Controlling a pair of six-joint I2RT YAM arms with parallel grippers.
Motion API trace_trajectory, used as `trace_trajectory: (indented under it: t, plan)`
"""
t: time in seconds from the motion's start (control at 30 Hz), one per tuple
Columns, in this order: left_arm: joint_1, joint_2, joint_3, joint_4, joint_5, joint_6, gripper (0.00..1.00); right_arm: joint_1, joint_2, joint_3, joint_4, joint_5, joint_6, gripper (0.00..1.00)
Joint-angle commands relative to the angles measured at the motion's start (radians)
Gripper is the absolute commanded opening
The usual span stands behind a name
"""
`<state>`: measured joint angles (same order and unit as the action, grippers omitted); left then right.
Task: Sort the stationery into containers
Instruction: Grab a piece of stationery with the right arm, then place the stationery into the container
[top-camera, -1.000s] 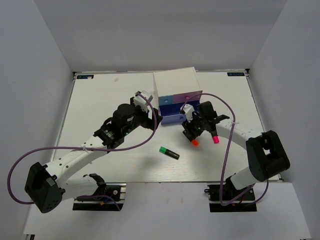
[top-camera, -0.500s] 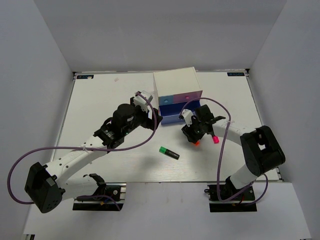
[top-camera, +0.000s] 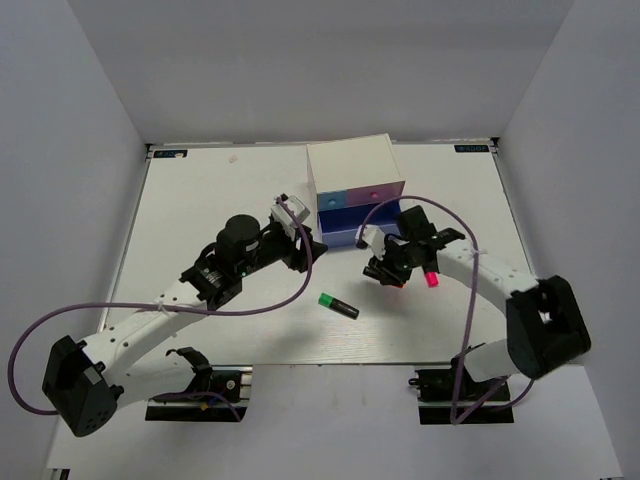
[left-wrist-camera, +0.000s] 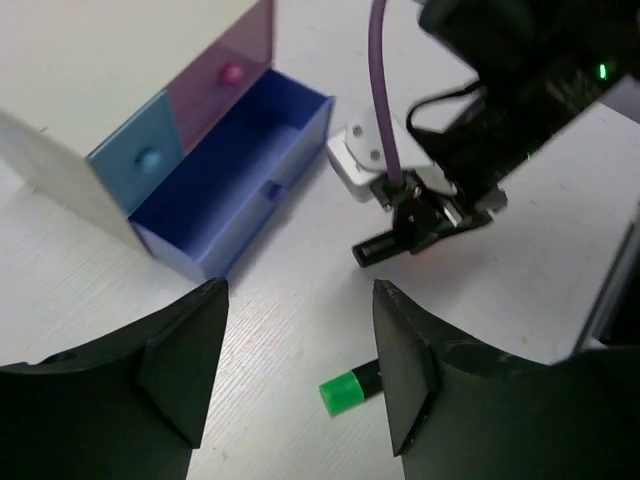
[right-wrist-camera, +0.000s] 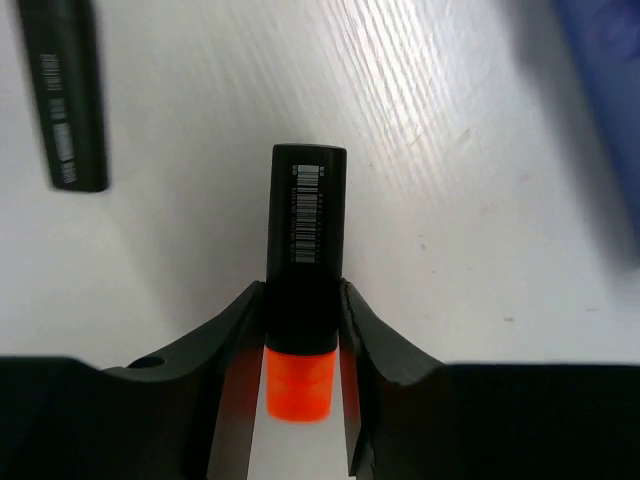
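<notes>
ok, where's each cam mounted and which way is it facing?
Top external: above and behind, looking down on white table; both arms show.
Left wrist: faces open periwinkle-blue drawer, right gripper; own black fingers show.
Right wrist: faces tabletop; own fingers clamp orange-capped black highlighter.
Shared, top and left wrist: green-capped black highlighter.

Worktop (top-camera: 200, 200): white, faintly wood-grained, dark-edged, pictured from above | Walls: plain pale grey back wall (top-camera: 320, 70), left wall (top-camera: 60, 220) and right wall (top-camera: 585, 150) enclose it on three sides | Light: soft, even, with short faint shadows | Far corners: a small label (top-camera: 172, 153) at each
</notes>
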<state>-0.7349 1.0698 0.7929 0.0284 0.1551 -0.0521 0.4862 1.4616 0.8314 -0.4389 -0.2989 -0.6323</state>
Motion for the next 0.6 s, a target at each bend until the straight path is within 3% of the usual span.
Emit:
trace_trajectory:
  t: [0.0,0.13,0.33,0.57]
  plan:
    - [-0.001,-0.056,-0.020,0.064,0.205,0.072,0.68,0.006,-0.138,0.115,-0.144,-0.101,-0.205,0.03]
    - [-0.001,-0.047,-0.020,0.051,0.322,0.112,0.66,0.006,-0.185,0.181,-0.172,-0.080,-0.338,0.05]
    - [-0.001,0.012,0.000,0.030,0.451,0.143,0.65,0.006,-0.167,0.213,-0.038,-0.028,-0.614,0.05]
    - [-0.001,0.059,0.011,0.010,0.506,0.172,0.64,0.011,-0.044,0.290,0.135,0.043,-0.698,0.06]
